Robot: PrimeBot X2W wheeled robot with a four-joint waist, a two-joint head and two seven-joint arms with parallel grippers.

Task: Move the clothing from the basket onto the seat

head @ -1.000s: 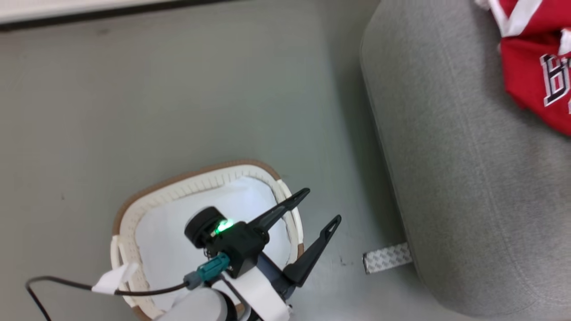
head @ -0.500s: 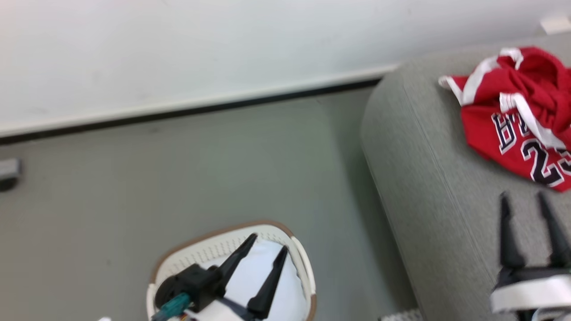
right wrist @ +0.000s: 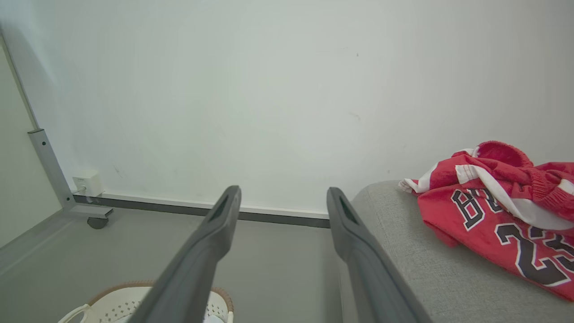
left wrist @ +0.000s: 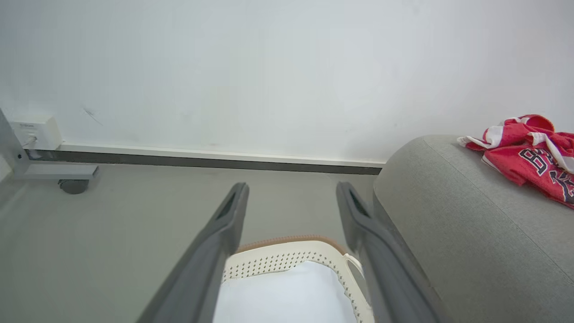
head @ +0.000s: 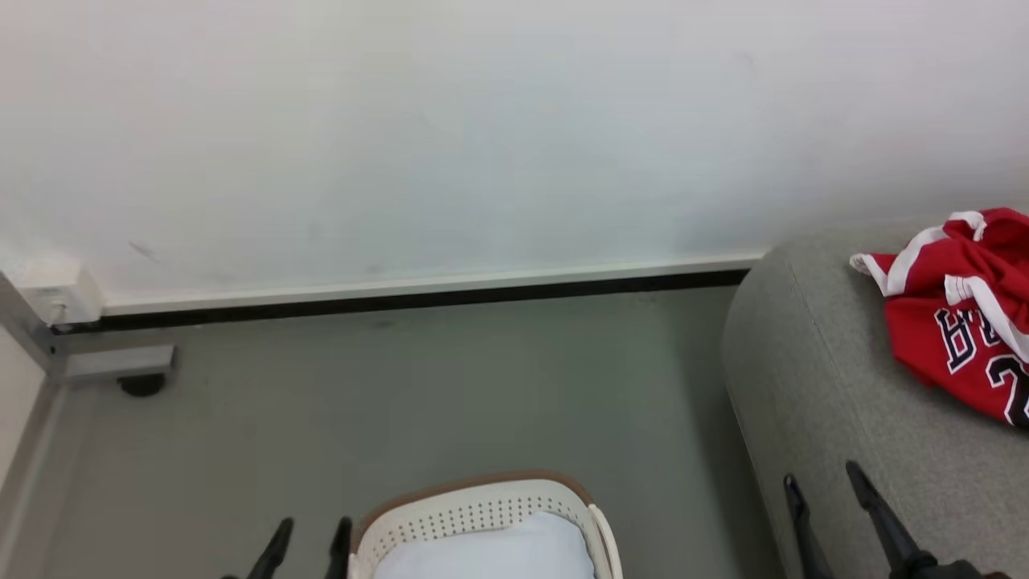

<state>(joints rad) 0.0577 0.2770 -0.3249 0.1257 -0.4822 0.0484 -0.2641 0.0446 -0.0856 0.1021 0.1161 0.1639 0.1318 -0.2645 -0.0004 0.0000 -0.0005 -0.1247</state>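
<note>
The red clothing (head: 957,322) with white trim and black-and-white lettering lies crumpled on the light grey seat (head: 836,402) at the right; it also appears as the clothing (left wrist: 529,154) (right wrist: 497,206) in both wrist views. The cream basket (head: 482,507) with a brown rim stands on the floor, and inside it I see a plain white pad (head: 490,555). My left gripper (head: 313,535) is open just left of the basket, holding nothing. My right gripper (head: 822,480) is open over the seat's left edge, short of the clothing, also holding nothing.
A white wall with a dark baseboard (head: 418,293) runs behind the grey floor (head: 402,402). At the far left stand a metal frame foot on a caster (head: 141,384) and a small white wall box (head: 56,293).
The head camera has tilted up, bringing the wall into view. My left gripper, which was over the basket, is now beside its left rim. Both grippers stay open.
</note>
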